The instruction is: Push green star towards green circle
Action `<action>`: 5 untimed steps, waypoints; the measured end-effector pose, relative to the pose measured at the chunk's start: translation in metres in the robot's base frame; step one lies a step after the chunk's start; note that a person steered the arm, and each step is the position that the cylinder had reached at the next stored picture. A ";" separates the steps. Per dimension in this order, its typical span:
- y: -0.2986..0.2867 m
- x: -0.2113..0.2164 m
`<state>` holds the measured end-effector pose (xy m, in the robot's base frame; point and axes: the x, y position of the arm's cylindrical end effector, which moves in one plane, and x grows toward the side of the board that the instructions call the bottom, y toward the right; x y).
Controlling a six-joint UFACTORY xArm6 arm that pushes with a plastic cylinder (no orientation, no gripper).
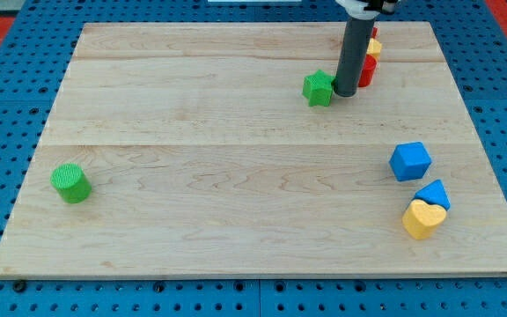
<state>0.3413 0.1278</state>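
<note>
Because the green star (pixel 319 88) sat just to the view's left of my tip (pixel 344 93), touching it or very nearly so, the coming push turned on one line: star to green circle (pixel 70 182). That circle stood well apart, far toward the view's left and lower down, near the board's left edge. My tip was thus on the far side of the star from the circle, roughly where a pusher should be. I judged it sat a little too level with the star, though; a straight shove from there would send the star leftward but not down enough, so the tip probably needed to start slightly nearer the view's top.

The star has no long axis to speak of, being squat and pointed all round, so it might spin off a point during the push. There was no hand to spread or pinch, only the bare rod, so no grip could be reported.

Behind the rod, to the view's right, a red block (pixel 367 70) and a yellow block (pixel 374 46) were partly hidden, though the red one could be made out as a cylinder and the yellow one as a hexagon-like prism. Lower at the view's right lay a blue cube (pixel 409 161), a blue triangle-like block (pixel 434 194) and a yellow heart (pixel 423 218), all well away from the path. The wooden board (pixel 236 220) between star and circle was smooth and held nothing in the way.
</note>
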 end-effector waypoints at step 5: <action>-0.352 0.071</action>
